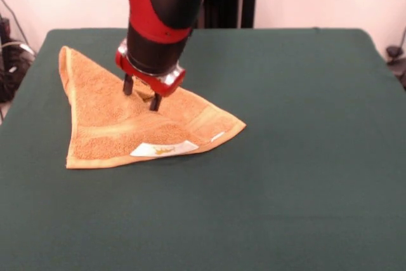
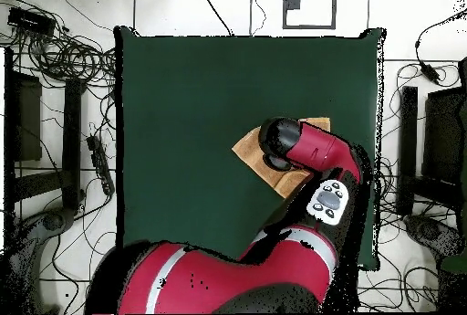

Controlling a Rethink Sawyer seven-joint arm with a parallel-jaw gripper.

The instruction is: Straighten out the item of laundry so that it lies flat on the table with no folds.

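Observation:
The orange-tan terry towel (image 1: 111, 125) lies on the left part of the dark green table (image 1: 304, 125), folded over itself into a rough triangle. Its white label with yellow print (image 1: 163, 149) shows at the near edge. My gripper (image 1: 141, 93) points down at a tilt over the towel's far right part. Its two black fingers (image 1: 155, 101) are apart and their tips touch the cloth, with a small ridge of towel between them. In the overhead view the arm covers the gripper and most of the towel (image 2: 249, 152), which sits right of the middle of the table (image 2: 182, 129).
The towel's far corner (image 1: 63, 52) lies close to the table's left edge in the front view. Cables and black stands (image 2: 73, 65) surround the table on the floor. My arm (image 2: 310, 161) spans the table's right side in the overhead view.

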